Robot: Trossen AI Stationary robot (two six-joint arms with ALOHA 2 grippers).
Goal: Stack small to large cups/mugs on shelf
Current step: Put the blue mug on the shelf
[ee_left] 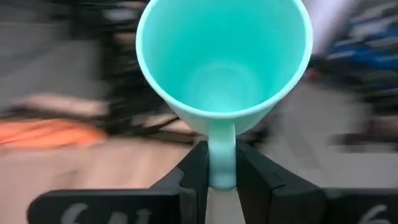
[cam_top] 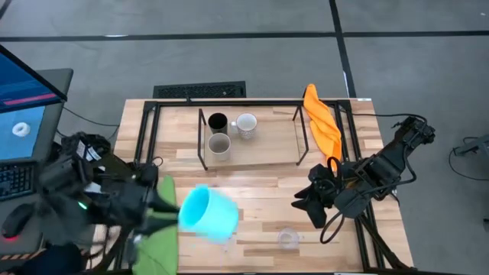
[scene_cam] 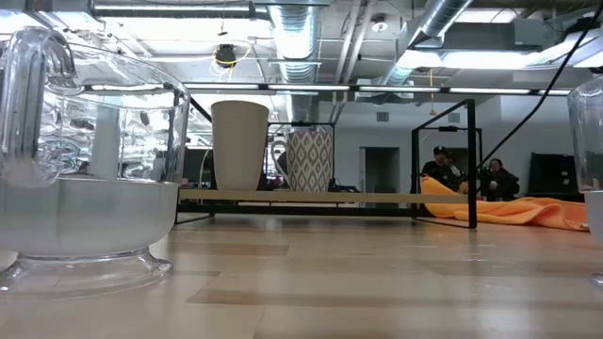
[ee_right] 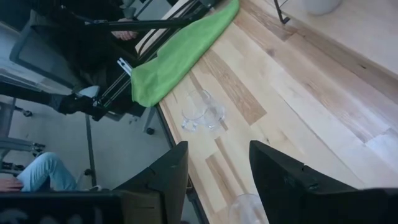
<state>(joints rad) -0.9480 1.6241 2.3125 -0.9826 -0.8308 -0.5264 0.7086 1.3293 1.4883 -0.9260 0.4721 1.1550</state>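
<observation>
- A grey floor, crossed by dark seam lines, is seen around the wooden table.
- A dark floor grille is set just beyond the table's far edge.
- A desk with a lit monitor and a keyboard is placed off the table's left edge.
- Silver ventilation ducts and pipes are run along the ceiling, with strip lights between them.
- Two seated people are seen far back in the room, beyond the table's far edge.
- A leg in blue jeans is visible on the floor beside the table.
</observation>
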